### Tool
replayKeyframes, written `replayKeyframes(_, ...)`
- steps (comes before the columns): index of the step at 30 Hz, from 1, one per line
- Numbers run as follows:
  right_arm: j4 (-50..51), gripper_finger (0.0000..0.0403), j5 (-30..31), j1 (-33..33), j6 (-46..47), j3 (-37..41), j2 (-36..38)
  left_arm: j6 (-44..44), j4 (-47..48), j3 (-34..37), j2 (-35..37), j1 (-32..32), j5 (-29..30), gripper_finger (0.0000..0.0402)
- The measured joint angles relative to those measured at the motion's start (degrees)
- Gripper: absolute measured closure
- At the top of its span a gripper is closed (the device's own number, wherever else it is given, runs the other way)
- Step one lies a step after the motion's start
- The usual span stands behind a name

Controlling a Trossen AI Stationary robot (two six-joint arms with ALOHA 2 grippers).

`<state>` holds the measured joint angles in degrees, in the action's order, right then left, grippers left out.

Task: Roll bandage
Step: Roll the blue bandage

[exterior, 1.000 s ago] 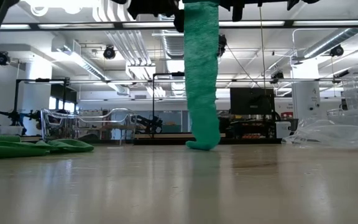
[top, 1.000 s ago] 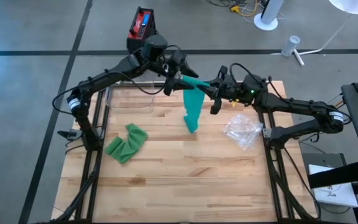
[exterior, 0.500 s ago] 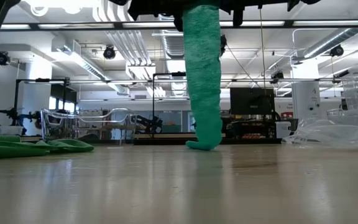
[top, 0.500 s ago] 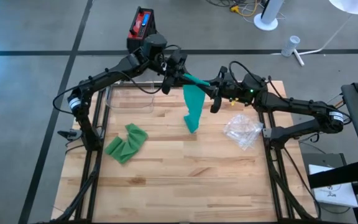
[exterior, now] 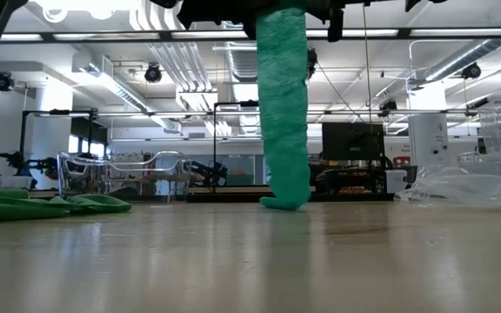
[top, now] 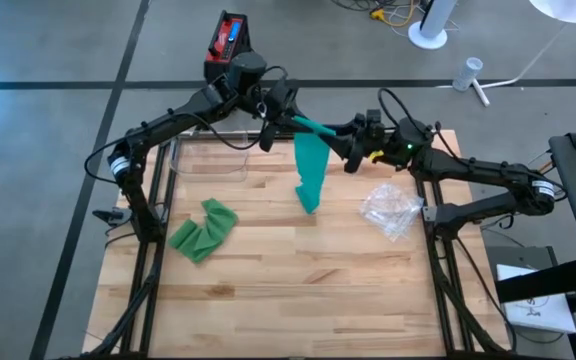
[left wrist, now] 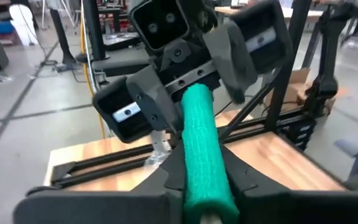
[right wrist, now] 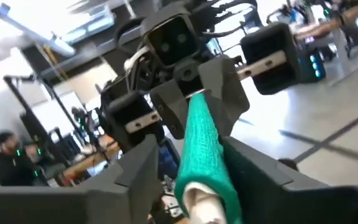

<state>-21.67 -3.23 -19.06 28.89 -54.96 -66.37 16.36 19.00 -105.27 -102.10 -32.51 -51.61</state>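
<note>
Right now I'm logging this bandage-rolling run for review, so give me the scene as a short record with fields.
held item: green bandage roll, spanning between both grippers above the table
loose tail: hangs from the roll to the wooden table
left gripper: shut on the roll's end
right gripper: at the roll's other end, fingers apart
other items: folded green bandage toward the table's left side; clear plastic wrapper toward its right side
</note>
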Motion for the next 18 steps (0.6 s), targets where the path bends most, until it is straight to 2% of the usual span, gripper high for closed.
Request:
replayKeyframes(4,0.3,0.0176,2.5,0.0,3.0,0.0,-0.1,3.4,0.1,0.0,0.0,0.1,0.0,0.0384)
replayKeyframes(8,0.4,0.0154,3.1,0.0,4.1,0.0,-0.1,6.2,2.0,0.0,0.0,0.0,-1.1,0.0376)
replayKeyframes(12,0.5,0.015,3.2,0.0,3.5,0.0,-0.7,7.4,3.8,0.0,0.0,-0.3,-3.6,0.0376)
replayKeyframes(18,0.5,0.0163,3.2,-0.1,7.0,0.0,-2.3,12.3,6.9,0.0,0.0,-0.4,-1.8,0.0379)
